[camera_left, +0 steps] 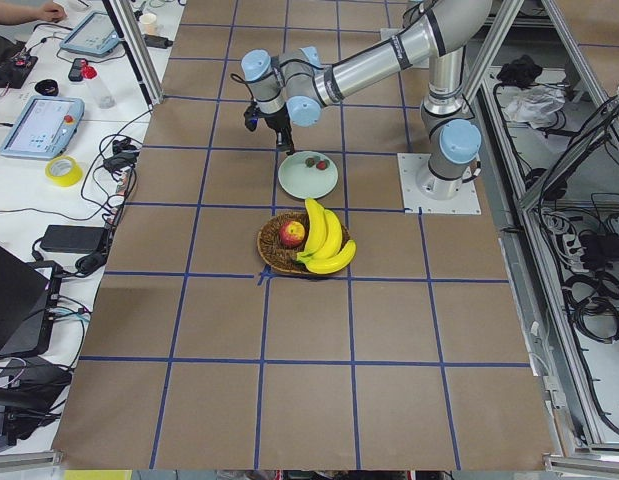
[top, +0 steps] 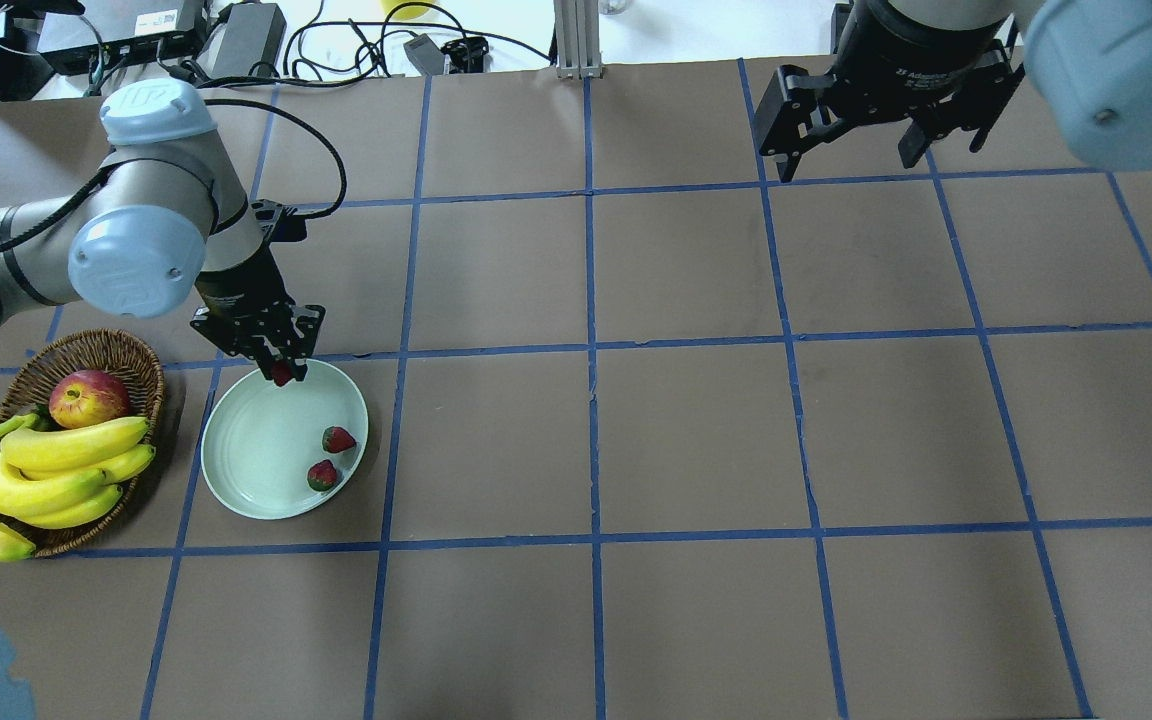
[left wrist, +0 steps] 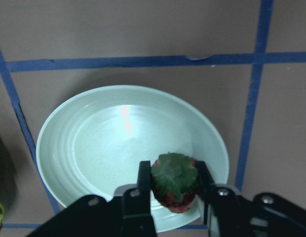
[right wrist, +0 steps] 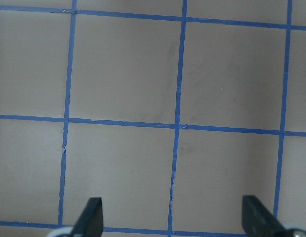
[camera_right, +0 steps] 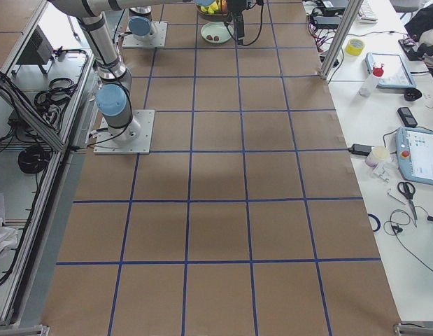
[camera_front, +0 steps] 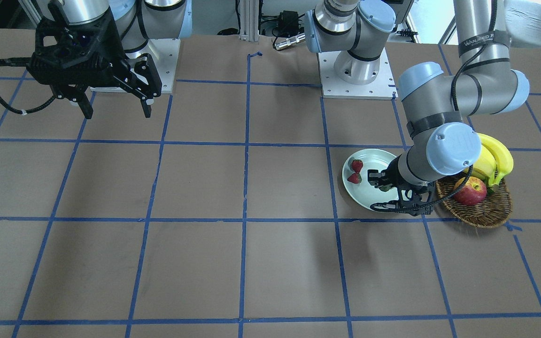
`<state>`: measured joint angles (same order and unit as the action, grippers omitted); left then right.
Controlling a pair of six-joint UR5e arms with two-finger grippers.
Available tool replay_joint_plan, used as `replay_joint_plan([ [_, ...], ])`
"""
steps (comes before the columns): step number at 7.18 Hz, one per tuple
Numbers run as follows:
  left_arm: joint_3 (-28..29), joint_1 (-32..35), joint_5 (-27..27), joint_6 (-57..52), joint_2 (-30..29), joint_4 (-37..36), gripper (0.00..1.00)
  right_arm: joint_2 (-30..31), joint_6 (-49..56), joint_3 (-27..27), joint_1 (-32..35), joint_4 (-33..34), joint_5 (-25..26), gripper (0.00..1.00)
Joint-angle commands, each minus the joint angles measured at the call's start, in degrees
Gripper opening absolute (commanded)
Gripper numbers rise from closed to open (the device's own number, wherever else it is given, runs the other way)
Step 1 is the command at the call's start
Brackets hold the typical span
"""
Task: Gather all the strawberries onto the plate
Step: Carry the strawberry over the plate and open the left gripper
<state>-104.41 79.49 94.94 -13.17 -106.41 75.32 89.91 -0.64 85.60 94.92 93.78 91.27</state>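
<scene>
Pinched in the left end effector [left wrist: 173, 174], the third strawberry [left wrist: 175, 183] hangs over the mint-green plate [left wrist: 93, 148], near its rim, not yet released. Two other strawberries [top: 338, 439] already lie inside it. Only letting go seems left. Right end effector [camera_front: 117, 111] hovers spread, empty, well apart.

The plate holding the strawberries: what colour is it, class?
The plate is pale mint green, plain and glossy, shown best in the left wrist-mounted view.
</scene>
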Motion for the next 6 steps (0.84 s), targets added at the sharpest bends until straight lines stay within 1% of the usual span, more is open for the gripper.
replay_joint_plan([
  [1,-0.97,-2.5,0.07,-2.83,-0.03,0.26,0.9,0.0,-0.07,0.0,0.0,0.0,-0.04,1.0],
  [2,-0.97,-2.5,0.07,-2.83,0.14,0.44,1.0,0.0,-0.07,0.0,0.0,0.0,-0.04,1.0],
  [3,-0.62,-2.41,0.07,-2.83,0.75,1.31,1.0,0.0,0.02,0.0,0.0,0.0,0.05,1.0],
  [4,0.69,-1.37,0.24,-2.83,2.67,1.67,1.0,0.0,-0.07,0.0,0.0,0.0,0.05,1.0],
  [6,5.77,-1.0,-2.38,-0.21,6.54,5.78,1.0,0.0,0.02,0.0,0.0,0.0,0.05,1.0],
])
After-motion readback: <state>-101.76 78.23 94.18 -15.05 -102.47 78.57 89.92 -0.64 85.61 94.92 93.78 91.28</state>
